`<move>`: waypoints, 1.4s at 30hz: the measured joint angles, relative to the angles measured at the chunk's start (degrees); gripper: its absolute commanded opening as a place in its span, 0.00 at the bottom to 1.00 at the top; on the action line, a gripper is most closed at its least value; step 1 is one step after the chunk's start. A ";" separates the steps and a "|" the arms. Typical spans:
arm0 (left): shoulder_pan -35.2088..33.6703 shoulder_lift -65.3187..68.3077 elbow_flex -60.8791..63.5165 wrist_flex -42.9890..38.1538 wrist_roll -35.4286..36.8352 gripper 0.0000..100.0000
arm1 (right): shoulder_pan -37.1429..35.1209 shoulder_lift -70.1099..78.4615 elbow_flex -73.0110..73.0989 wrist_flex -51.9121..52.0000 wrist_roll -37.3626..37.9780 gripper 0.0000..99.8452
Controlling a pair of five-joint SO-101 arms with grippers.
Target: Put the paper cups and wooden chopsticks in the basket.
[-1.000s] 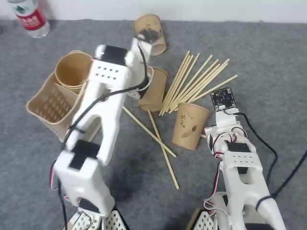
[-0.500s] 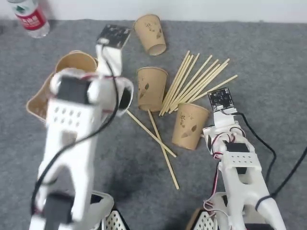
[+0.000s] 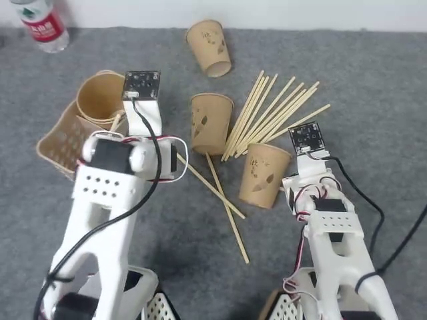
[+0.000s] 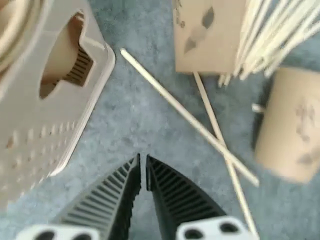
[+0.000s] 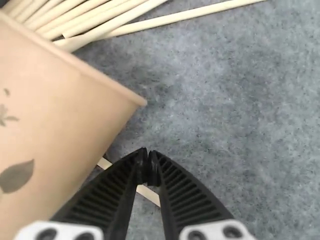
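Observation:
The tan basket (image 3: 60, 143) lies at the left with a stack of paper cups (image 3: 100, 97) in it. Three more paper cups lie on the grey mat: one far back (image 3: 209, 47), one in the middle (image 3: 211, 123), one nearer the right arm (image 3: 264, 175). A bundle of wooden chopsticks (image 3: 270, 117) fans out beside them, and two loose chopsticks (image 3: 213, 190) cross in front. My left gripper (image 4: 142, 162) is shut and holds nothing, just off the basket's corner (image 4: 55, 115). My right gripper (image 5: 147, 155) is shut and holds nothing, close beside the near cup (image 5: 45, 130).
A plastic bottle (image 3: 41, 23) with a red label stands at the back left corner. Both arm bases sit at the mat's near edge. Bare mat lies at the right and in front of the loose chopsticks.
My left arm has swung back from over the middle cup to the near side, beside the basket. The cups, chopsticks and right arm have not moved.

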 measured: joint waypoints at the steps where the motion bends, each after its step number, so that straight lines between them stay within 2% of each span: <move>1: 0.00 0.44 1.14 -2.20 1.14 0.06 | 0.00 0.00 0.00 0.00 0.00 0.01; 7: 0.00 5.36 8.09 -14.24 10.46 0.36 | 0.00 0.00 0.00 0.00 0.00 0.01; 9: 0.00 7.65 9.93 -16.44 14.68 0.40 | 0.09 0.00 0.00 0.00 0.00 0.01; 13: 0.00 11.52 10.73 -19.08 21.36 0.40 | 0.26 0.00 0.00 0.00 0.00 0.01; 25: 0.00 23.38 10.81 -28.13 33.41 0.40 | 0.00 0.00 0.00 0.00 0.00 0.01; 36: -0.70 26.55 8.97 -26.99 34.37 0.40 | 0.18 0.00 0.00 0.00 0.00 0.01; 42: -0.79 19.25 10.29 -21.54 33.85 0.40 | 0.00 0.00 0.00 0.00 0.00 0.01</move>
